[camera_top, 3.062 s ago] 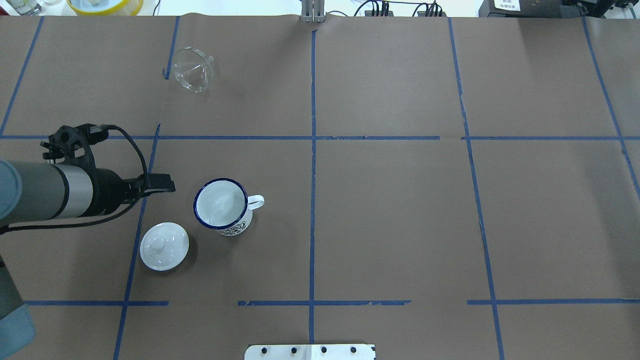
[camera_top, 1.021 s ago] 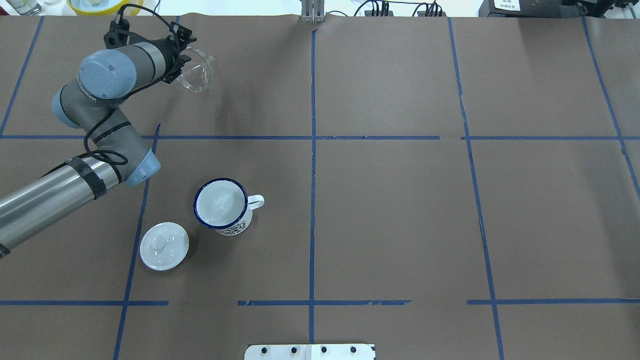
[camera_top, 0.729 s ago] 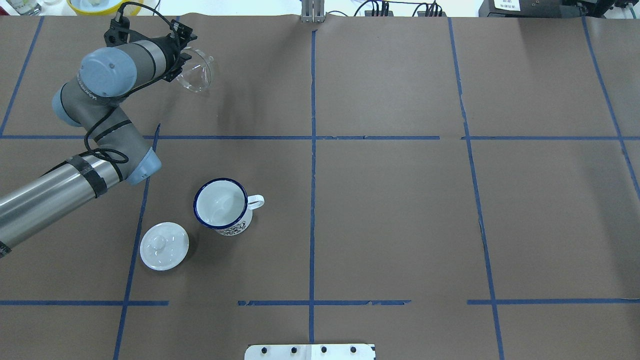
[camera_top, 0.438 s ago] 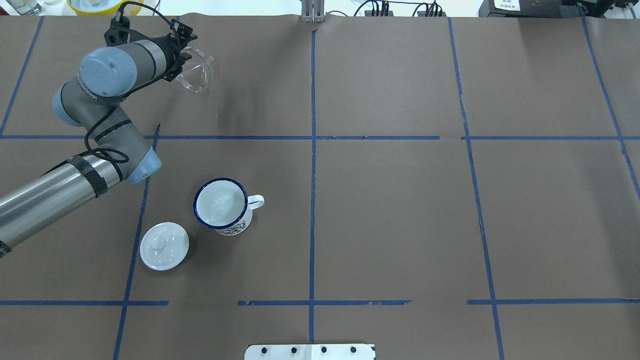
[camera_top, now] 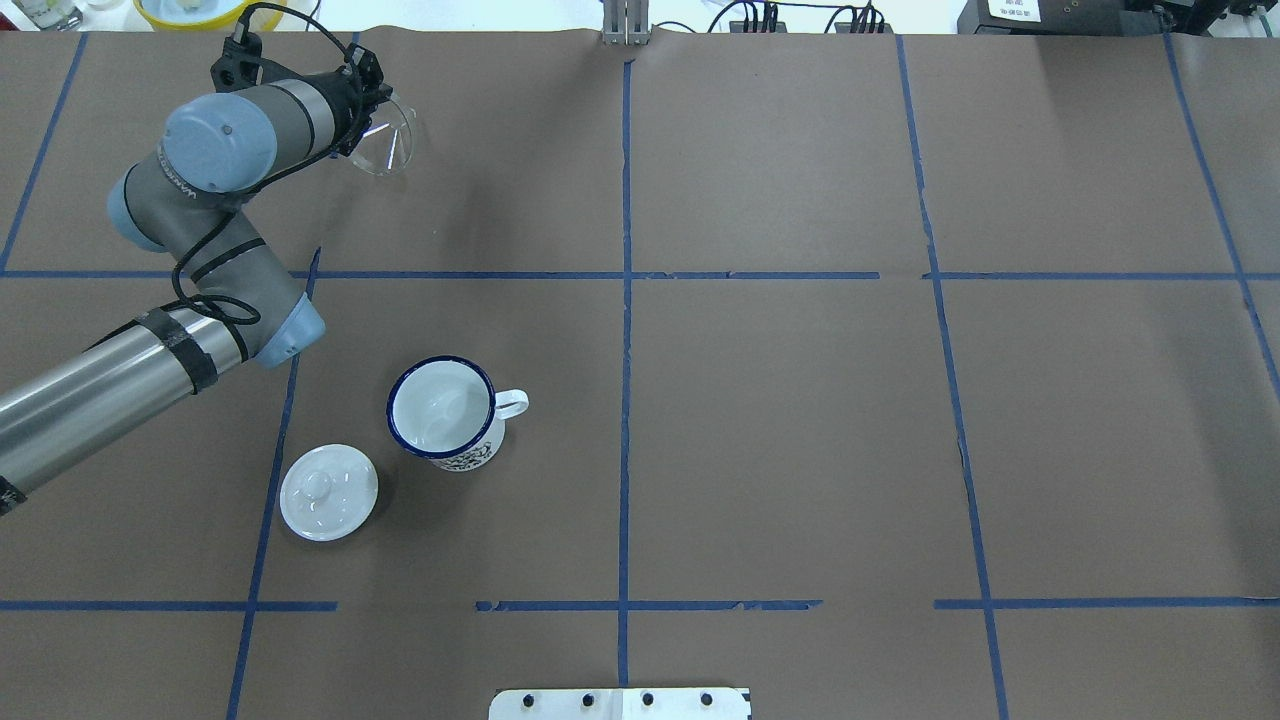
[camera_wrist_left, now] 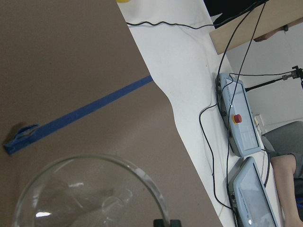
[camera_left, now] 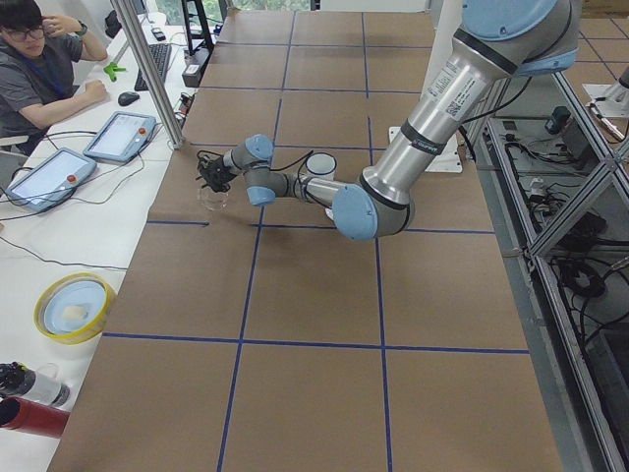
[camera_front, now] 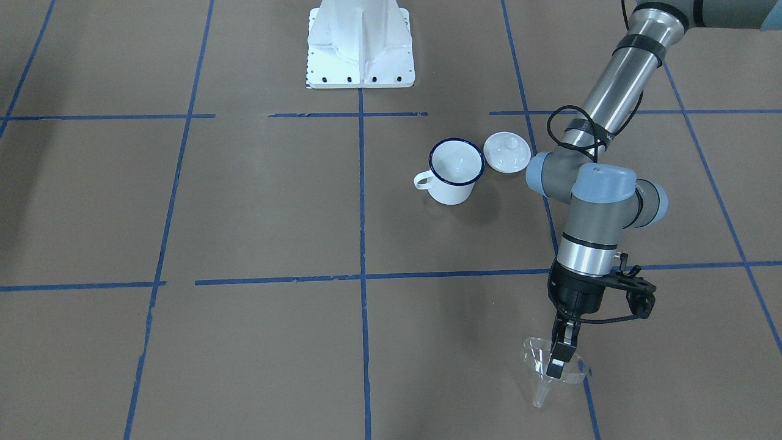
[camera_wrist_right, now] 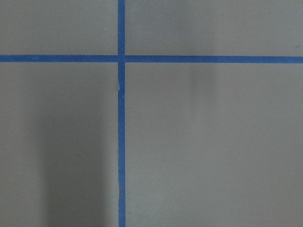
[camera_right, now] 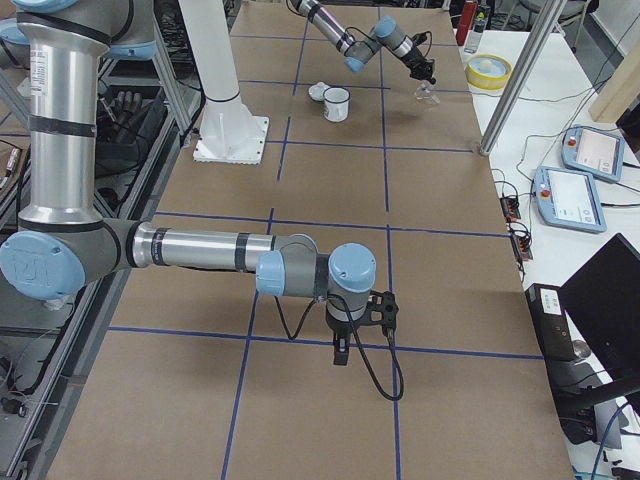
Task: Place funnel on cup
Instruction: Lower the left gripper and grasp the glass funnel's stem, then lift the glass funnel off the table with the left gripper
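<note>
The clear funnel (camera_front: pixel 540 374) is at the table's far left, spout pointing down and toward the operators' edge; it also shows in the overhead view (camera_top: pixel 388 148) and fills the bottom of the left wrist view (camera_wrist_left: pixel 90 194). My left gripper (camera_front: pixel 558 359) points slantwise down and is shut on the funnel's rim. The white cup (camera_top: pixel 441 410) with a dark blue rim stands upright and empty nearer my base (camera_front: pixel 454 177), handle toward the table's middle. My right gripper (camera_right: pixel 340 355) shows only in the exterior right view, low over bare paper; I cannot tell whether it is open.
A white knobbed lid (camera_top: pixel 328 492) lies beside the cup on its left. The white base plate (camera_top: pixel 620 703) sits at the near edge. The table's far edge, a yellow bowl (camera_top: pixel 210 10) and control tablets (camera_wrist_left: pixel 239 125) lie just beyond the funnel.
My left arm swung from beside the cup out to the funnel and closed on its rim. In the last moment the funnel tilted and shifted slightly with the gripper.
</note>
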{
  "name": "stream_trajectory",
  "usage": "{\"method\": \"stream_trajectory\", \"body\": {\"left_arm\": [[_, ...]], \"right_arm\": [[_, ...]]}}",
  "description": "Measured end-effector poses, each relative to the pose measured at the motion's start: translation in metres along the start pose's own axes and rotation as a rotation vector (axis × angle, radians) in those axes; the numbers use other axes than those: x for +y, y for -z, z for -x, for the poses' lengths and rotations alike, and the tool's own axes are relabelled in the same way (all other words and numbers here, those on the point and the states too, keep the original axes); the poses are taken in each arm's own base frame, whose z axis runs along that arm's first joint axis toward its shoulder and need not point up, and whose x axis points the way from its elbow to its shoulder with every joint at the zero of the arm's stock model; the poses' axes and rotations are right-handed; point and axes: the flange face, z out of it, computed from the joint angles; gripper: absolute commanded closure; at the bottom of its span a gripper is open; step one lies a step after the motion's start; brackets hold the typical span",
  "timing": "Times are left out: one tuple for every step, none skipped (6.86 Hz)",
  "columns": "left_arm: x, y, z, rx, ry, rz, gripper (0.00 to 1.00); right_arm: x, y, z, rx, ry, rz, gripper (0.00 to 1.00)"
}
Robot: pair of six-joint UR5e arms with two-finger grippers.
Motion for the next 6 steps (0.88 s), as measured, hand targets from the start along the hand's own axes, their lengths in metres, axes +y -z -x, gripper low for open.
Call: {"method": "stream_trajectory", "body": {"left_arm": [[0.001,0.002,-0.003,0.004,-0.003,0.004,1.0],[0.002,0.011,-0.018,0.033,-0.001,0.018,1.0],[0.006,0.031,-0.045,0.074,-0.004,0.056,1.0],[0.016,0.056,-0.076,0.1,-0.015,0.1,1.0],[0.028,0.086,-0.105,0.105,-0.023,0.13,1.0],[0.042,0.116,-0.128,0.088,-0.033,0.165,1.0]], "right_arm": [[0.0,0.0,0.0,0.0,0.0,0.0,0.0],[0.0,0.0,0.0,0.0,0.0,0.0,0.0],[0.0,0.0,0.0,0.0,0.0,0.0,0.0],[0.0,0.0,0.0,0.0,0.0,0.0,0.0],[0.0,0.0,0.0,0.0,0.0,0.0,0.0],[0.0,0.0,0.0,0.0,0.0,0.0,0.0]]}}
